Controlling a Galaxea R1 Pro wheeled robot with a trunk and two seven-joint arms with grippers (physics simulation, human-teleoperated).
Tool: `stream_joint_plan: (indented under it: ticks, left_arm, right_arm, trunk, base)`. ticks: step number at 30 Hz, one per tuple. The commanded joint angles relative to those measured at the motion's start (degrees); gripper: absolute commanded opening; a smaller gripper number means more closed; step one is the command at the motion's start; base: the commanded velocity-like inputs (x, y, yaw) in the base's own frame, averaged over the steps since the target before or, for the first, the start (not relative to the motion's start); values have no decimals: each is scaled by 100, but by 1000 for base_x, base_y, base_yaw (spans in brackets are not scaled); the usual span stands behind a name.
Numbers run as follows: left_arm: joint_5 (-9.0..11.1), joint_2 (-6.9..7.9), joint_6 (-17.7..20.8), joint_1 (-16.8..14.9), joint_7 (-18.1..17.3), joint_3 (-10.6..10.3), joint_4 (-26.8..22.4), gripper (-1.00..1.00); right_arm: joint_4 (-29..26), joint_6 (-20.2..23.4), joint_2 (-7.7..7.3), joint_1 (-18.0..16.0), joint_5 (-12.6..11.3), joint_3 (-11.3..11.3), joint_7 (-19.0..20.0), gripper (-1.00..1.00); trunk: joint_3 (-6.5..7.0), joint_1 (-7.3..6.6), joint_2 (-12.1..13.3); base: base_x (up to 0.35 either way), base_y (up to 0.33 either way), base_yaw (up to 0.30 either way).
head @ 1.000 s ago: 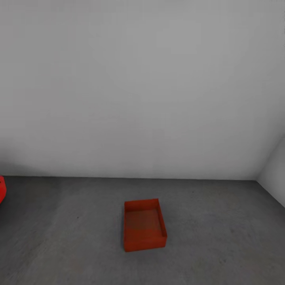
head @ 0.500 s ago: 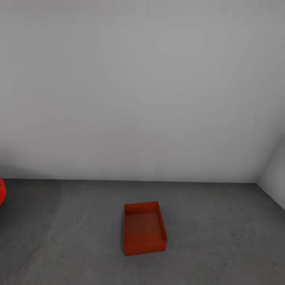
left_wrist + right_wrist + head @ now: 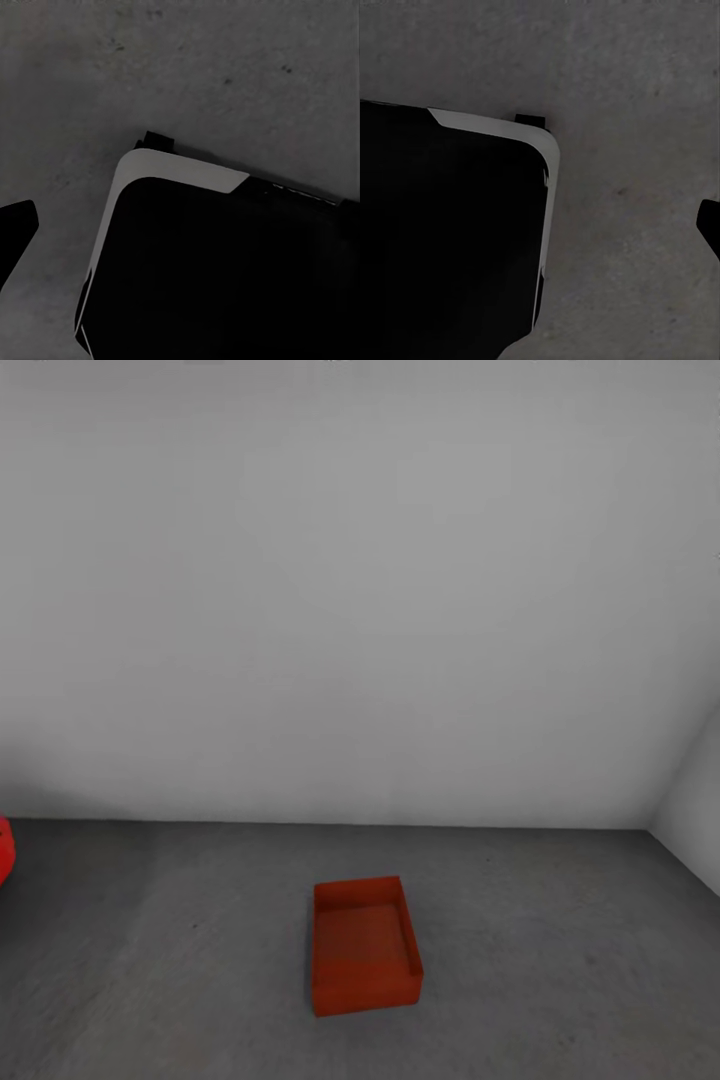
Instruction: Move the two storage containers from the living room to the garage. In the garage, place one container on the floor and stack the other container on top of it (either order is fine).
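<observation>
No text, label, brand, number or sign can be read in any view. The container, the floor and the wall are seen bare of any marking in the head view. The robot base seen from the wrists is likewise unmarked.
</observation>
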Motion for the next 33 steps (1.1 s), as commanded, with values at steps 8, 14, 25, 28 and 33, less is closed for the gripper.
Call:
stream_joint_plan:
  ticks: [8,14,25,28,33]
  left_arm:
    - [32,-5,-8,-4,-15,1,4,100]
    - [24,-15,-8,-4,-15,1,4,100]
    - [16,-17,-8,-4,-15,-7,4,100]
    - [15,-17,-8,-4,-15,-7,4,100]
    - [14,-17,-8,-4,-15,-8,4,100]
  right_arm:
    - [19,-35,0,-8,-59,36,32,100]
    - [19,-35,0,-8,-59,36,32,100]
    - [19,-35,0,-8,-59,36,32,100]
    - [19,-35,0,-8,-59,36,32,100]
    - [19,-35,0,-8,-59,36,32,100]
  trunk:
    - [67,1,-6]
    - [122,1,-6]
    - [224,1,-6]
    - [252,1,-6]
    - [299,1,-6]
  base:
    - [0,0,0]
    - [0,0,0]
    - [0,0,0]
    - [0,0,0]
    - [0,0,0]
